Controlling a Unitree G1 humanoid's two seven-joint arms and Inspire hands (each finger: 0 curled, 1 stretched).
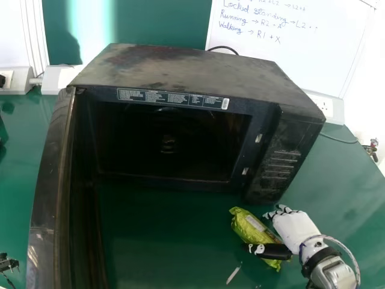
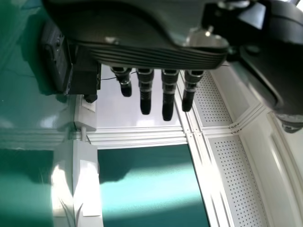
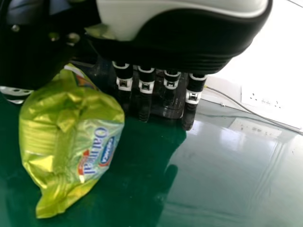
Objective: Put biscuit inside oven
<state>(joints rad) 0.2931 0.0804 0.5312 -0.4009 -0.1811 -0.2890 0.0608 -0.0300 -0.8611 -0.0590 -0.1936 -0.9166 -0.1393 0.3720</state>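
Because the biscuit packet (image 1: 246,225) is sitting near right, in front of the open oven (image 1: 192,69), we are holding our right hand (image 1: 295,232) beside it, thumb across it and fingers loosely extended, apparently for a side grasp, our empty left hand (image 2: 142,53) hanging open.

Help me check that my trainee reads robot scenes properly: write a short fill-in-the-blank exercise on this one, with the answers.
The oven has its door standing ____, not shut.
The biscuit packet is not inside the oven but ____ it.
The hand at the packet is the robot's ____ one.
The colour of the tabletop is ____.

Missing words, in order: open; outside; right; green.
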